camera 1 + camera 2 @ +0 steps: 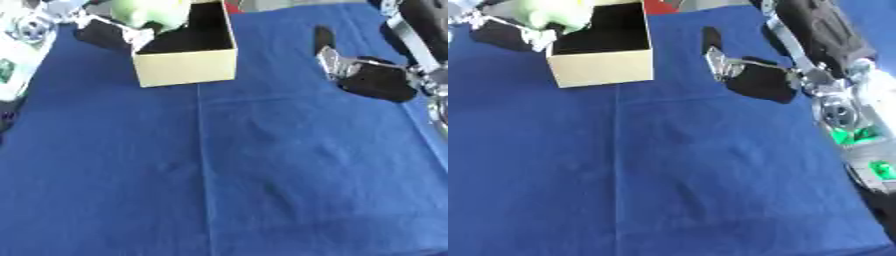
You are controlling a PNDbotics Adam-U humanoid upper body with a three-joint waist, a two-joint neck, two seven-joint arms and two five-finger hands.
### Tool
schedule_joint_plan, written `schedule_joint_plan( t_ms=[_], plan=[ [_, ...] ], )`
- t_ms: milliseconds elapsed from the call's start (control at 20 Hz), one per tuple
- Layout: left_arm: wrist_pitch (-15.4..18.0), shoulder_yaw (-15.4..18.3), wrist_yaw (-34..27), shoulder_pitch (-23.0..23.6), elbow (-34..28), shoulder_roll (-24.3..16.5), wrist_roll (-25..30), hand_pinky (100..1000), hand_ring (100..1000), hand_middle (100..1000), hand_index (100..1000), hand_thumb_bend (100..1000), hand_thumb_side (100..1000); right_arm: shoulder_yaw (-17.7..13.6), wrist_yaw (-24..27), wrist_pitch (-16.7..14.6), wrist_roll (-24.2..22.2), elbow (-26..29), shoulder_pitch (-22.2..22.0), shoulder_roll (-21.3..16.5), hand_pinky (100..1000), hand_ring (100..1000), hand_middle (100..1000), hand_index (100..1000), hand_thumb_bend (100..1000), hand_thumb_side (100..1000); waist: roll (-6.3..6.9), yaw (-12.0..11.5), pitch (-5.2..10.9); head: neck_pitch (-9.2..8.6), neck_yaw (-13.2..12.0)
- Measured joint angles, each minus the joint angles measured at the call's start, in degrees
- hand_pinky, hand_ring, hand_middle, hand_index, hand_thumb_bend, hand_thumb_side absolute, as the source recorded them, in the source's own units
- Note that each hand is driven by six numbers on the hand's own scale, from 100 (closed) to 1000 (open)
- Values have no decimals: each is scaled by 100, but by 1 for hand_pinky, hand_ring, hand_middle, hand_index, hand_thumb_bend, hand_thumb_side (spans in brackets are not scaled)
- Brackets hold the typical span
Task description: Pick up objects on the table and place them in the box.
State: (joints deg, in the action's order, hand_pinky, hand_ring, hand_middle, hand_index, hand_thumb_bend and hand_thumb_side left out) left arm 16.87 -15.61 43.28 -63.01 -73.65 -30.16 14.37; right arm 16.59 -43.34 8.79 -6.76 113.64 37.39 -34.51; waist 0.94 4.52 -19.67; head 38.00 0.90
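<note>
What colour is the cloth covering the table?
Blue; the tablecloth shows best in the left eye view.

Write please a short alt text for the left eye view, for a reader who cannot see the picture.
The robot's left hand holds a pale green object over the open cream box at the top of a table under a blue cloth. The right hand hovers over the cloth to the right of the box, holding nothing.

Blue cloth-covered surface (pixel 289 190): broad near and middle span open for passage. Cream box (pixel 185 65) stands at far left-centre, top open. Left hand (pixel 114 32) with pale green object (pixel 149 11) crowds box's far-left rim. Right hand (pixel 372 77) occupies far right, well apart from box; open lane between.
</note>
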Motion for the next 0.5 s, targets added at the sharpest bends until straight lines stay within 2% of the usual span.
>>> schedule_joint_plan(
  t_ms=[500],
  plan=[
    [178, 316, 992, -298, 1260, 516, -428, 529, 675, 635, 724, 100, 326, 1, 7, -28, 29, 3, 96, 41, 937, 835, 777, 863, 100, 661, 20, 171, -151, -230, -46]
  ],
)
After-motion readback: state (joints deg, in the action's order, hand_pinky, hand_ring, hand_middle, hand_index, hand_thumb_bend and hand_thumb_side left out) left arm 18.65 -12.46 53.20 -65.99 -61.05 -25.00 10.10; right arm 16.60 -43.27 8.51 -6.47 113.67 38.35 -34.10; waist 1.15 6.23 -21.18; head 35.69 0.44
